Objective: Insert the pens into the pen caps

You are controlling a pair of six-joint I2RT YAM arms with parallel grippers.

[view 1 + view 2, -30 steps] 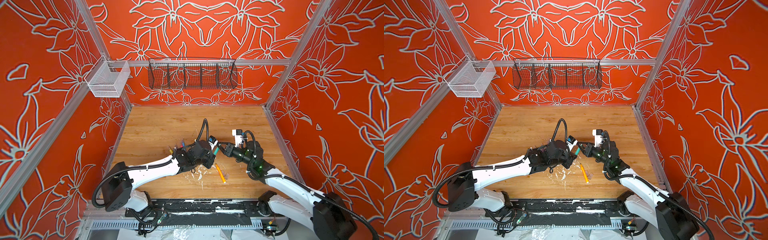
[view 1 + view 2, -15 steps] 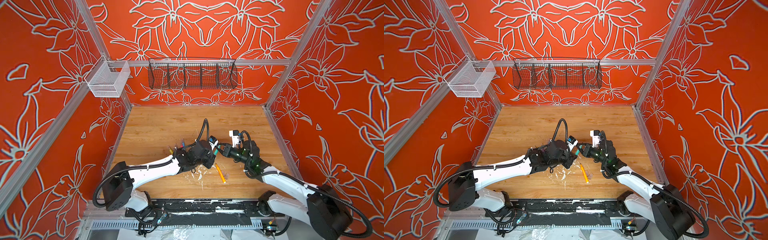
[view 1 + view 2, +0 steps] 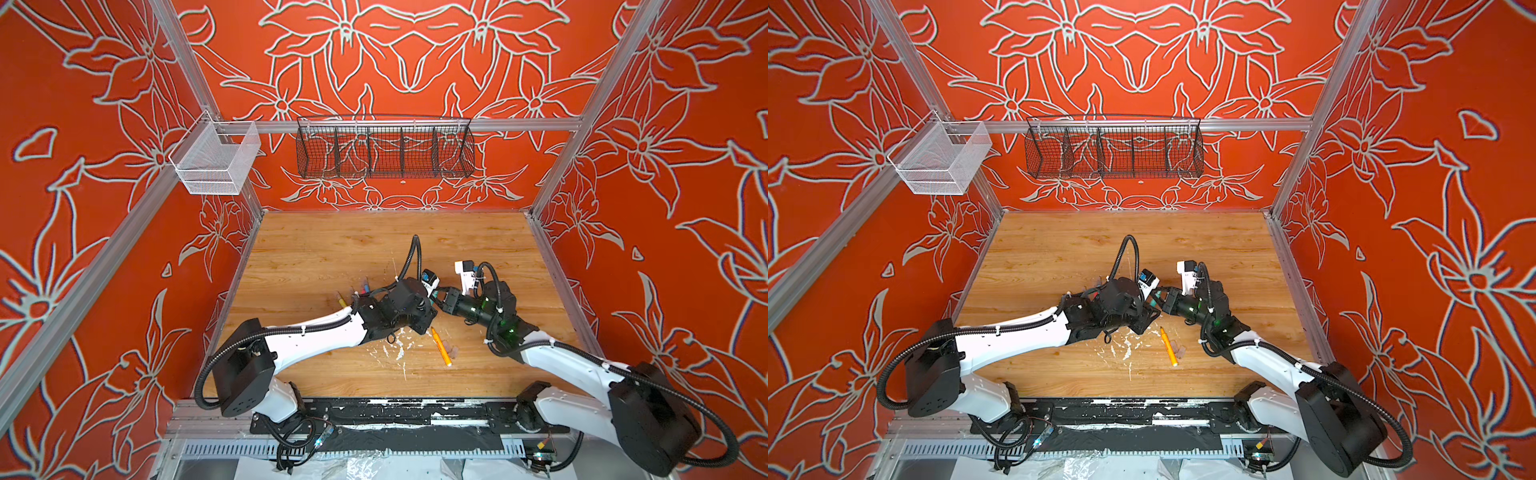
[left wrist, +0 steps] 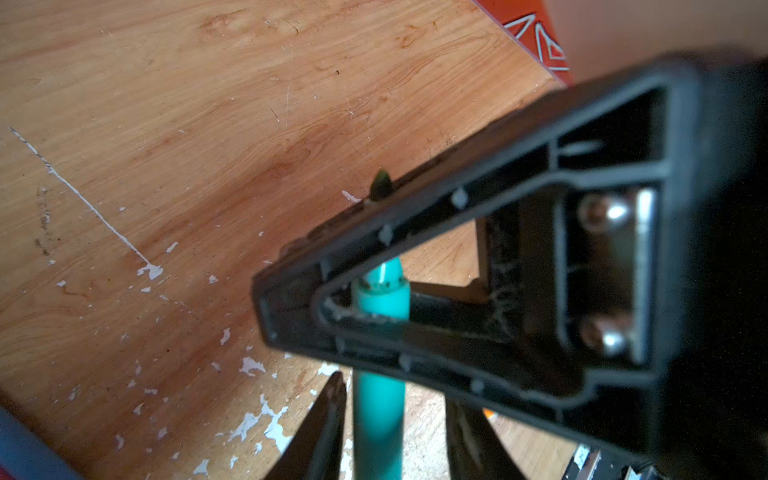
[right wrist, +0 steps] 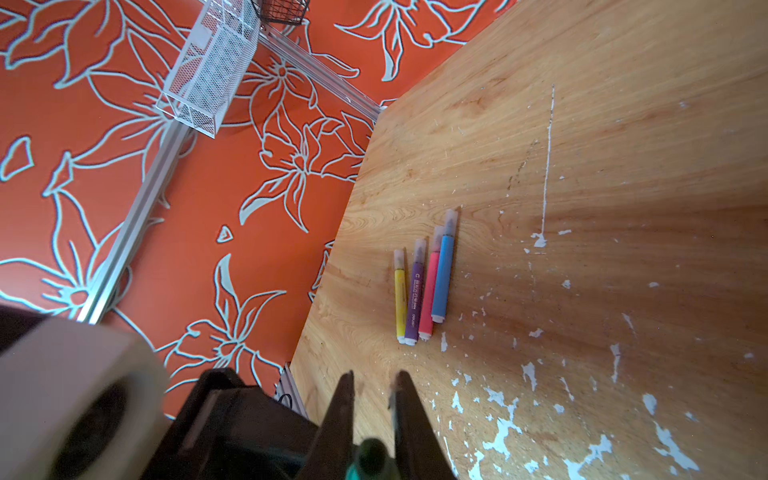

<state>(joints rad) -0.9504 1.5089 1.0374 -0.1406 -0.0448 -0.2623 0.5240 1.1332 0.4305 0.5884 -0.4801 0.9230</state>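
R pincer (image 5: 375,378) clamps green pen (image 5: 372,457), barrel cut off.

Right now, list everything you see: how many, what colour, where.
table: one, wood, cell floor
white flecks: many, on the table's front part
black wire basket: one, back wall
white mesh basket: one, back left corner rail
capped markers: four, yellow, purple, pink, blue, side by side on the table
orange marker: one, uncapped, lying front middle
loose caps: seemingly two, clear, beside the orange marker
green marker: one, held above the table between the grippers
left gripper: one, black, open around the green marker
right gripper: one, black, shut on the green marker
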